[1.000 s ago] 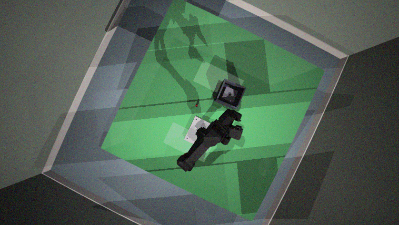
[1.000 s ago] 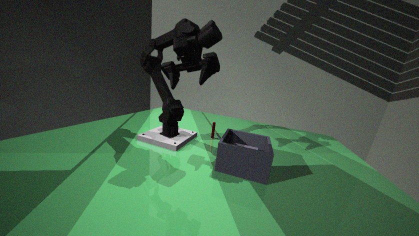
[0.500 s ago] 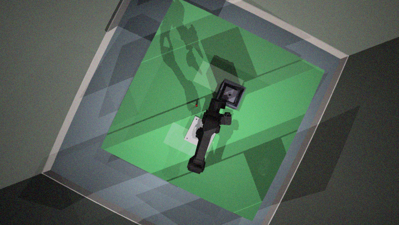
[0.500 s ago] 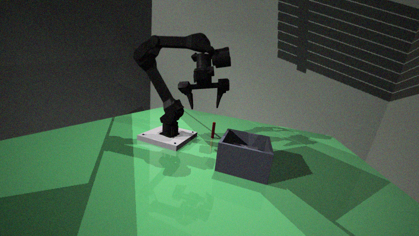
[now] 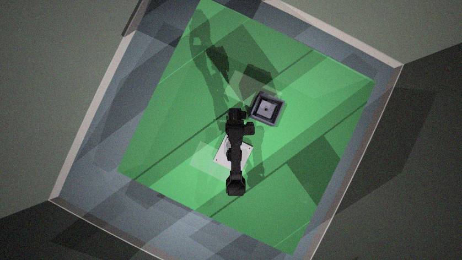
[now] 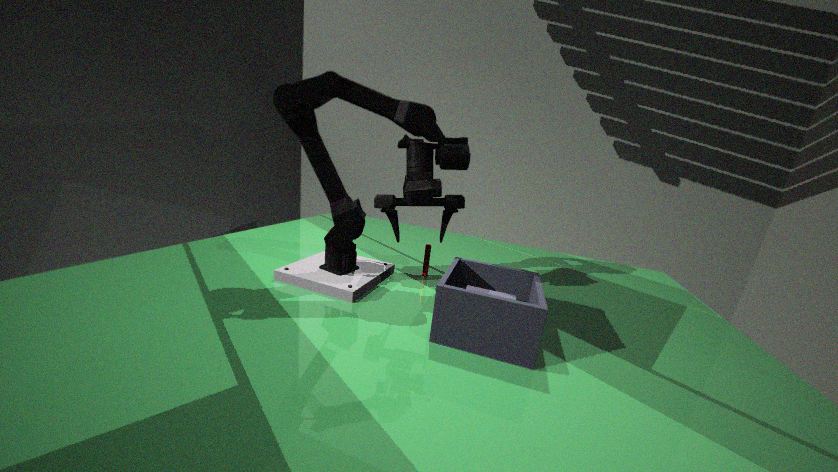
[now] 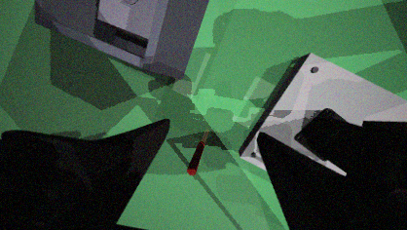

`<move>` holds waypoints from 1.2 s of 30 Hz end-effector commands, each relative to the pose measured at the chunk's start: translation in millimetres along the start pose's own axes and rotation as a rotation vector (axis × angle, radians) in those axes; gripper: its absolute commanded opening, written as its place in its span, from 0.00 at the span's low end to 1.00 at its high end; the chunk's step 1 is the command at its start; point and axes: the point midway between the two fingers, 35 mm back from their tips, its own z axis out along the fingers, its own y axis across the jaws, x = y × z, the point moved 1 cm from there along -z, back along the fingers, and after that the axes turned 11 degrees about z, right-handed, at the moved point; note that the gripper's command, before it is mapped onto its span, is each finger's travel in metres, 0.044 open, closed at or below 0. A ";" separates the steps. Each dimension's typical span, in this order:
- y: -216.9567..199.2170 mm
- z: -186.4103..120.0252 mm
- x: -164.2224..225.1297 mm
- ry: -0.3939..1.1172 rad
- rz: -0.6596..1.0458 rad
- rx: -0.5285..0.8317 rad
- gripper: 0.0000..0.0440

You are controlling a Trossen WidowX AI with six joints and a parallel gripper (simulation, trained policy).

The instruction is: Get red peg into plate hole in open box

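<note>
Hovering over the peg (image 6: 426,260) (image 7: 196,158), which stands upright on the table (image 5: 181,129) (image 6: 146,316) (image 7: 161,207) near the box (image 5: 278,113) (image 6: 486,325) (image 7: 192,36), I hold my gripper (image 6: 419,241) (image 7: 213,129) spread wide and unladen, probably so its fingers can straddle the peg.

The peg (image 6: 426,259) (image 7: 197,157) is red. The box (image 5: 278,113) (image 6: 487,325) (image 7: 191,36) is purple-grey. The mat (image 5: 181,122) (image 6: 140,328) (image 7: 243,195) is green, with dark stripes and patches. The arm (image 5: 236,139) (image 6: 319,155) is black.
</note>
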 end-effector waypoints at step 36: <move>2.4 75.8 75.4 0.304 -0.045 0.001 0.00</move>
